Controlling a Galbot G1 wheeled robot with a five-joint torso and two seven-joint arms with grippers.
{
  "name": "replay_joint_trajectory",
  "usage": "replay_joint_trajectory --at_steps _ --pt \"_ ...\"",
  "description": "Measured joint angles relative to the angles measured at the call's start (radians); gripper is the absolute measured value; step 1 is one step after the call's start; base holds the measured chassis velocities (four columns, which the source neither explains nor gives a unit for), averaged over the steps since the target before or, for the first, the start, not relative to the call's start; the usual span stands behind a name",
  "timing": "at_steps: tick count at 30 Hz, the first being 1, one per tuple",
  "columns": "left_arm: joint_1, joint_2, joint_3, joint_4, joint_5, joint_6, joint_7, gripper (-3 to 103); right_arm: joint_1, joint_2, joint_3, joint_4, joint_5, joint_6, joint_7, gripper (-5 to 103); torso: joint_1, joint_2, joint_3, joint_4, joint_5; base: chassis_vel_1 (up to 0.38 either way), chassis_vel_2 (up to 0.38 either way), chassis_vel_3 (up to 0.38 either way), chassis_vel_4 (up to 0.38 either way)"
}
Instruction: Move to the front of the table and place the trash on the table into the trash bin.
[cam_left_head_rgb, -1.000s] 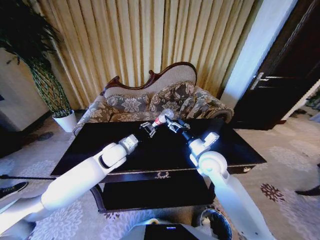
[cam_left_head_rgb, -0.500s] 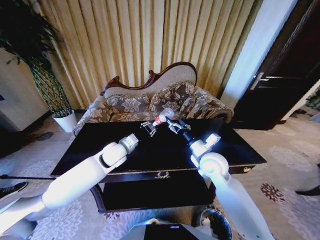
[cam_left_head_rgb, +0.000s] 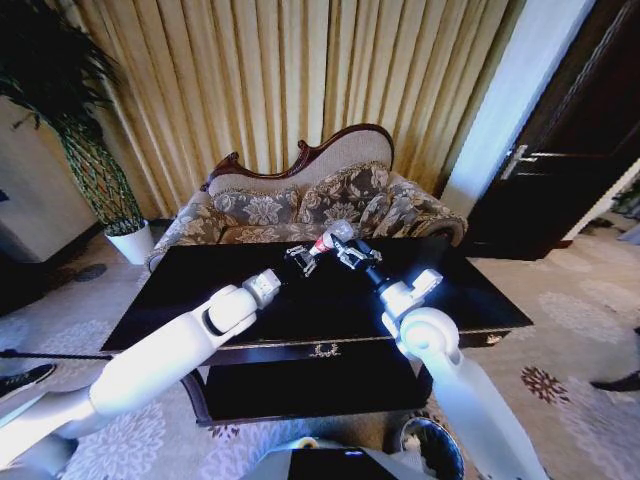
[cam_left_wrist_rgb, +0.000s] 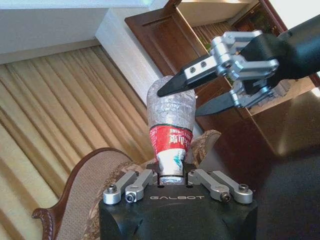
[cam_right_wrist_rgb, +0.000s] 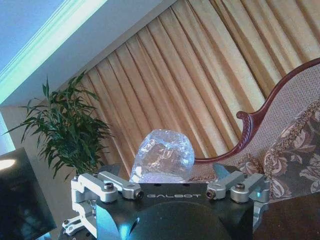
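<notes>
Golden curtains behind, your left claw (cam_left_head_rgb: 298, 256) grips the bottle (cam_left_head_rgb: 324, 239) by its neck above the bench (cam_left_head_rgb: 180, 290) at centre frame, while the right claw (cam_left_head_rgb: 350, 252) gapes wide beside its base, seemingly for a handover.

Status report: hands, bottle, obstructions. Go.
Left hand shut on bottle, raised over table. Right hand open around bottle's far end. Bin on floor, near side.

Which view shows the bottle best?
Left wrist view: the bottle stands in full, red label readable, cap end in the left gripper. Right wrist view gives its clear base; head view a small shape.
</notes>
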Motion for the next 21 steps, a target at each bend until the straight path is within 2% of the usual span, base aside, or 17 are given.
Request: replay_joint_trajectory --at_steps 8,9,11,15,17,21 --pt "-0.009 0.001 0.018 -0.015 0.002 -0.001 0.009 22 0.009 0.003 -0.004 -0.012 -0.003 0.0 0.0 101 0.0 0.0 0.0 0.0 -0.0001 0.0 0.0 0.0 0.0" --pt "-0.008 0.005 0.018 -0.019 0.002 -0.001 0.01 22 0.01 0.003 -0.003 -0.014 -0.003 0.0 0.0 93 0.0 0.0 0.0 0.0 0.0001 0.0 0.0 0.0 0.0" --pt "-0.002 0.008 0.017 -0.022 0.002 -0.001 0.012 22 0.01 0.002 0.0 -0.015 -0.003 0.001 0.001 93 0.0 0.0 0.0 0.0 0.0 0.0 0.0 0.0 0.0" --pt "0.011 0.018 0.012 -0.028 0.003 -0.001 0.014 22 0.01 -0.001 0.005 -0.013 0.0 0.003 -0.001 71 0.0 0.0 0.0 0.0001 0.0 0.0 0.0 0.0 0.0" --pt "0.012 0.019 0.011 -0.028 0.003 -0.002 0.014 22 0.01 -0.002 0.005 -0.013 0.0 0.003 -0.001 71 0.0 0.0 0.0 0.0001 0.0 0.0 0.0 0.0 0.0" --pt "0.012 0.019 0.01 -0.027 0.003 -0.008 0.014 22 0.009 -0.002 0.006 -0.013 0.0 0.005 -0.001 55 0.0 0.0 0.0 0.0 0.0 0.0 0.0 0.0 0.0"
